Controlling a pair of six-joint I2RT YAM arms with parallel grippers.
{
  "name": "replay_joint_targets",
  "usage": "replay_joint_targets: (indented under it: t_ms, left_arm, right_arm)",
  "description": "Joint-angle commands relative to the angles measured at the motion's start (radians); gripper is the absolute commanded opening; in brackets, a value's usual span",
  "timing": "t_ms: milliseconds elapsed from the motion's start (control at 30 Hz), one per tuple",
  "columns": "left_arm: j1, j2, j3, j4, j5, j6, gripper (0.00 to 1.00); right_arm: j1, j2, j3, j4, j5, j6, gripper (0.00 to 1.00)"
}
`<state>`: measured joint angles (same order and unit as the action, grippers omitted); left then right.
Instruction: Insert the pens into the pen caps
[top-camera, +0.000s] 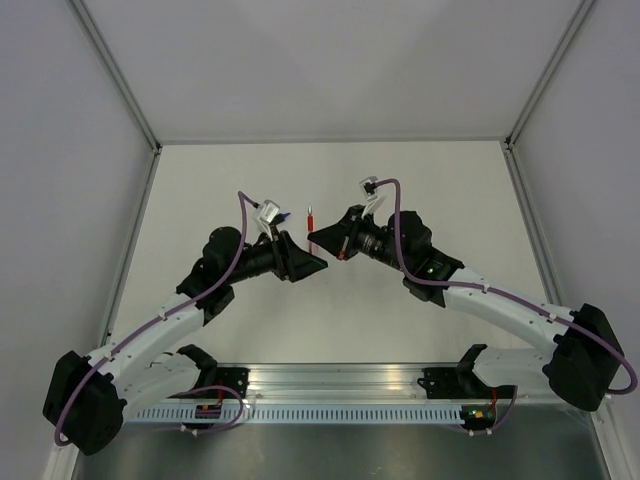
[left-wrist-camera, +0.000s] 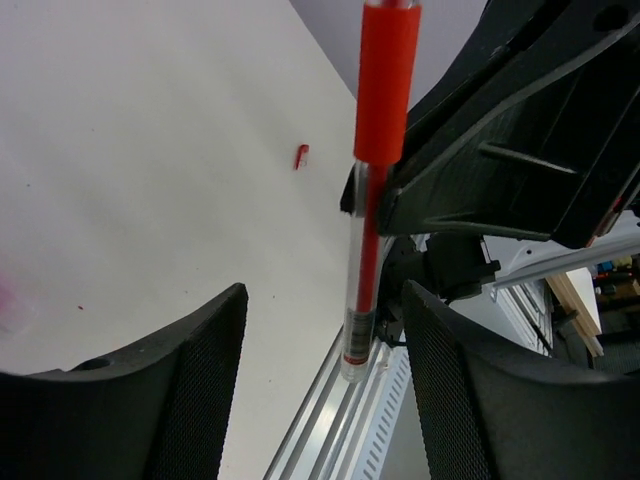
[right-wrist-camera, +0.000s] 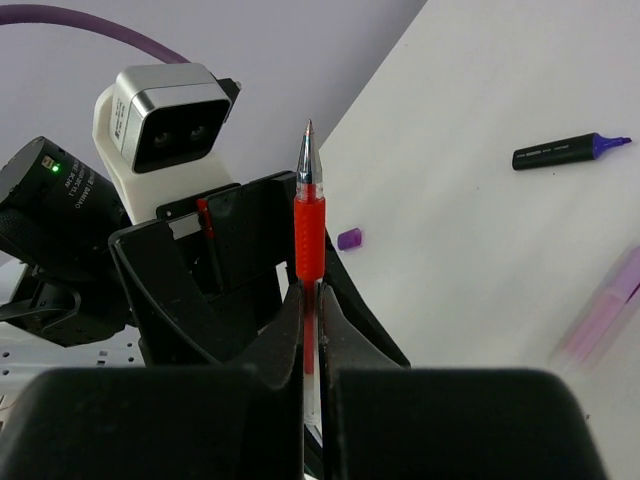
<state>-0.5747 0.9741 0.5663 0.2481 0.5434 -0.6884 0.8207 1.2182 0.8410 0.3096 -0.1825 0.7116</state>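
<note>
The red pen (right-wrist-camera: 309, 225) stands upright with my right gripper (right-wrist-camera: 311, 295) shut on its clear barrel, bare tip up. In the left wrist view the same red pen (left-wrist-camera: 370, 200) hangs with its rear end between the fingers of my left gripper (left-wrist-camera: 325, 300). That gripper is open and touches nothing; the pen is nearer its right finger. A small red cap (left-wrist-camera: 301, 156) lies on the table beyond. A purple cap (right-wrist-camera: 349, 238) and the dark purple pen (right-wrist-camera: 565, 151) lie on the table. The pink pen (right-wrist-camera: 600, 320) is a blur at the right.
Both grippers meet nose to nose above the middle of the white table (top-camera: 420, 190). The left wrist's camera block (right-wrist-camera: 165, 125) faces me close behind the pen. An aluminium rail (top-camera: 330, 385) runs along the near edge, and grey walls close off the far side.
</note>
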Motion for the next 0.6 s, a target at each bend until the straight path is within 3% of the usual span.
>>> replay_joint_targets:
  t_ms: [0, 233, 400, 467, 500, 567]
  left_arm:
    - [-0.004, 0.002, 0.027, 0.095, 0.053, 0.016, 0.67]
    - [-0.004, -0.006, 0.029, 0.105, 0.07, 0.004, 0.39]
    - [-0.004, 0.001, 0.06, 0.025, 0.047, 0.032, 0.02]
    - [-0.002, 0.003, 0.061, -0.004, 0.043, 0.044, 0.02]
    - [-0.004, 0.002, 0.063, -0.013, 0.046, 0.049, 0.02]
    - [-0.004, 0.0, 0.066, -0.058, 0.05, 0.079, 0.02]
  right_arm:
    - [0.017, 0.015, -0.014, 0.089, -0.003, 0.017, 0.0]
    - [0.032, 0.066, -0.003, 0.111, -0.002, 0.019, 0.0]
    - [0.037, 0.084, 0.004, 0.126, -0.003, 0.015, 0.0]
    - [0.037, 0.087, 0.015, 0.099, 0.0, -0.006, 0.1]
    - [0.037, 0.087, 0.036, 0.076, 0.005, -0.018, 0.25]
    - [0.038, 0.073, 0.059, -0.016, 0.049, -0.052, 0.38]
